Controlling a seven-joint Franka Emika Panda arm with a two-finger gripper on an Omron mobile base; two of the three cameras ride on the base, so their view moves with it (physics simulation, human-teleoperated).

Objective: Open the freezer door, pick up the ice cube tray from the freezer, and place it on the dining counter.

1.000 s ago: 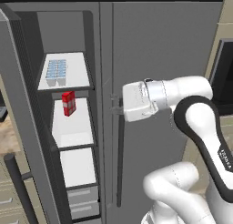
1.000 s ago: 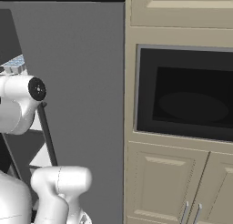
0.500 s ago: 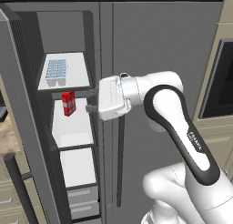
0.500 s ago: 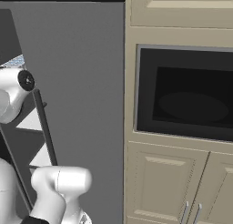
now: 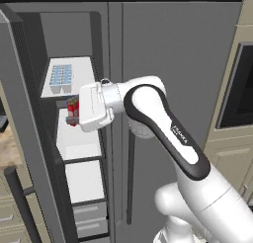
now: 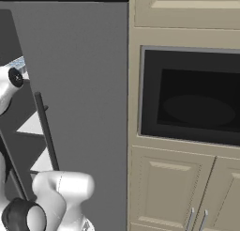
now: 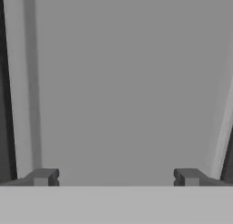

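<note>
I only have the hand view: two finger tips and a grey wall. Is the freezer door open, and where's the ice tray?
Observer: Yes, the freezer door is swung open at the left of the left base view, and the freezer shelves are exposed.
Operator: Tray?
Observer: The ice cube tray lies flat on the top white shelf, above the hand and untouched.
Operator: What's near the gripper then?
Observer: The gripper is open, with its fingers wide apart and nothing between them. In the left base view the hand sits at the level of the second shelf, partly covering a red carton that stands there.
</note>
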